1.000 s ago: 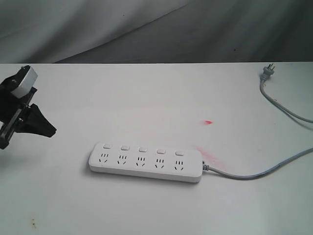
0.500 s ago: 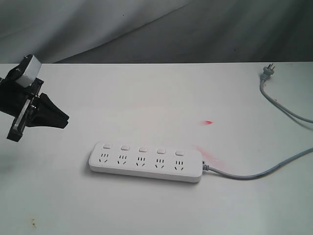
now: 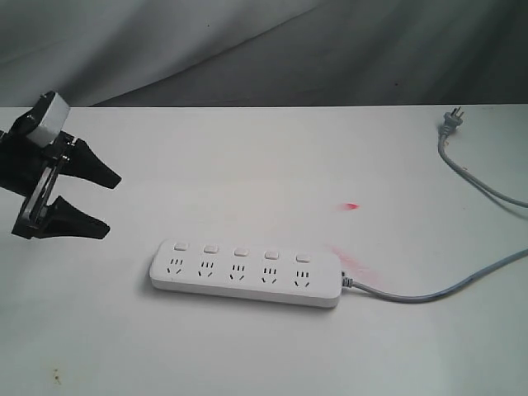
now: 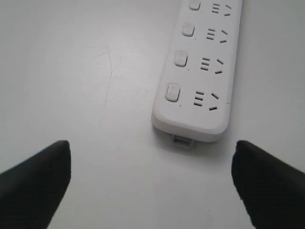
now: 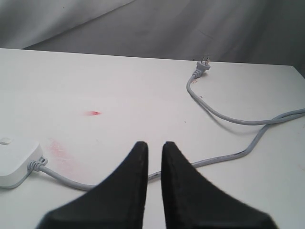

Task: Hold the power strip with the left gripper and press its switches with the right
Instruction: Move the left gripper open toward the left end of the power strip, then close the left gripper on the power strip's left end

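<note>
The white power strip (image 3: 246,274) lies flat on the table, its row of switches (image 3: 241,250) along the far side. My left gripper (image 3: 113,205) hovers to the left of the strip's end, open wide and empty. In the left wrist view the strip's rounded end (image 4: 200,71) and its switches (image 4: 181,58) lie ahead of the left gripper (image 4: 151,145), between its two spread fingers (image 4: 43,176). My right gripper (image 5: 154,144) is shut with a thin slit and holds nothing; it is above the grey cord (image 5: 228,155), right of the strip's cord end (image 5: 14,162). It is out of the exterior view.
The grey cord (image 3: 429,294) runs from the strip's right end off to the right and loops back to a plug (image 3: 450,122) at the far right. Red smudges (image 3: 351,206) mark the table near the cord end. A grey backdrop hangs behind the table.
The left gripper rose and moved slightly right, then its fingers spread from shut to wide open. The strip and cord have not moved.
</note>
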Available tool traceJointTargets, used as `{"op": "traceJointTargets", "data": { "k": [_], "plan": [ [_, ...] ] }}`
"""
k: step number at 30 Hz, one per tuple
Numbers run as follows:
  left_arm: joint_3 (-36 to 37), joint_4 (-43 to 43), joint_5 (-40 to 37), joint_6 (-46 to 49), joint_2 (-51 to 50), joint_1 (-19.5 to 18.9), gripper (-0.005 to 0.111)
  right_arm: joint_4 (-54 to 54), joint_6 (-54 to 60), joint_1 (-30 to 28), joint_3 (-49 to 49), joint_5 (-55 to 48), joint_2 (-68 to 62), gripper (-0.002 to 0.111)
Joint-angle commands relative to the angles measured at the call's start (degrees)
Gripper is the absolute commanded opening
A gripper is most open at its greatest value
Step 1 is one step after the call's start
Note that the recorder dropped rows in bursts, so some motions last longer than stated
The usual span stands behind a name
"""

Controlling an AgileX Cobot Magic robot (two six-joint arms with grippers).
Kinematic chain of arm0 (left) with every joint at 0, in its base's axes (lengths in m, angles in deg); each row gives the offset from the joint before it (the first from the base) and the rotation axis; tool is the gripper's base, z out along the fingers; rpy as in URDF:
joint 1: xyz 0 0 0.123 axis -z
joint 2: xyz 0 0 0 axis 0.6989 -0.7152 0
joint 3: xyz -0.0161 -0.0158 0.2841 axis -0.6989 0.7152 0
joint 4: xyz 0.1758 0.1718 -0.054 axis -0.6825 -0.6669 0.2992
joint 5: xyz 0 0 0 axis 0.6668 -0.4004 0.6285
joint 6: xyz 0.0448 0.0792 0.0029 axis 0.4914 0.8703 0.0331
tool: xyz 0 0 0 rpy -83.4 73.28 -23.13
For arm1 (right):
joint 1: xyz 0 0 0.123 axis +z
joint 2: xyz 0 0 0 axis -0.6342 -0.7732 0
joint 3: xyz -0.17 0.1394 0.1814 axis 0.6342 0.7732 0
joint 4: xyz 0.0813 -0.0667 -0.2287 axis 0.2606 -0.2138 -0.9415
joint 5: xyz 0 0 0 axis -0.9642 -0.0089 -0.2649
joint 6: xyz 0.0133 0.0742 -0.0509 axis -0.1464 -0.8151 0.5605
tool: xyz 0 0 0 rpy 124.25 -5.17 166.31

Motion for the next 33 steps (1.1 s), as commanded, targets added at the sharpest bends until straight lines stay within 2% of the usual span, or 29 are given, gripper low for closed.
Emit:
{"op": "traceJointTargets", "data": {
  "k": [1,17,33],
  "plan": [
    [0.1,-1.8,-0.3,0.3,0.4,0.7,0.088,-0.1,0.0,-0.1,0.2,0.7,0.4,0.010],
    [0.1,-4.5,-0.3,0.3,-2.7,9.9,0.088,-0.1,0.0,-0.1,0.2,0.7,0.4,0.010],
    [0.0,-1.7,-0.3,0.3,-8.5,11.6,0.088,-0.1,0.0,-0.1,0.2,0.7,0.4,0.010]
  ]
}}
